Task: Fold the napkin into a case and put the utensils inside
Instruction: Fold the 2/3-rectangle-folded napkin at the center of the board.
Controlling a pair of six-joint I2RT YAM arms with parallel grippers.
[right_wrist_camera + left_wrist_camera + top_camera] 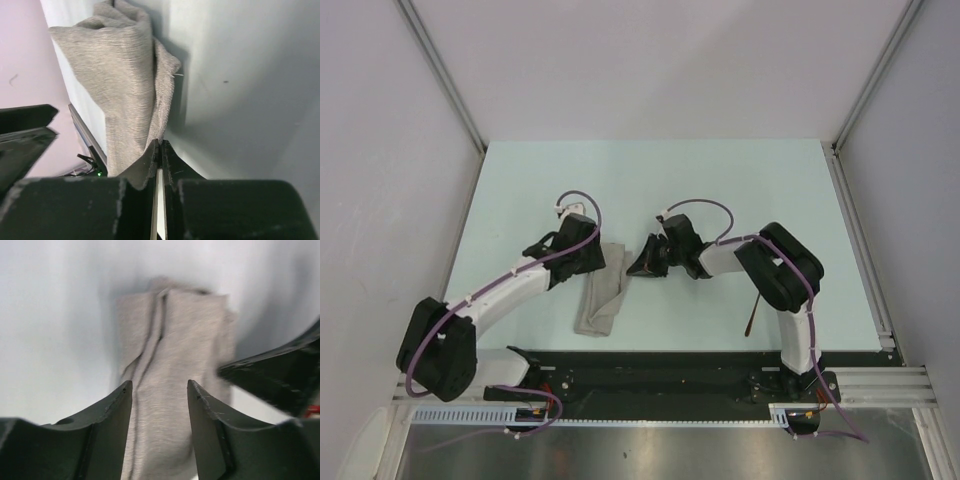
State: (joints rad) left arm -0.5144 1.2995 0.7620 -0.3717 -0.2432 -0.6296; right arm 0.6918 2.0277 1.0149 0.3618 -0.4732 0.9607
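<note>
On the table point(720, 180), between the arms: the left gripper point(160, 386) hangs open astride the napkin point(172, 340), holding nothing; the napkin, a folded strip, looks soft, light and limp, best pinched at an edge; the right gripper point(160, 150) is clamped on its edge.

The setting was a robotics laboratory test cell. A pale green table point(650, 180) stood enclosed by plain white panels point(650, 60) joined by aluminium profiles point(440, 75). The left arm point(510, 290) and right arm point(790, 300) were bolted to a black base plate point(660, 370). Purple cables point(580, 197) ran along them, and slotted cable ducting point(460, 413) lay at the near edge.
</note>
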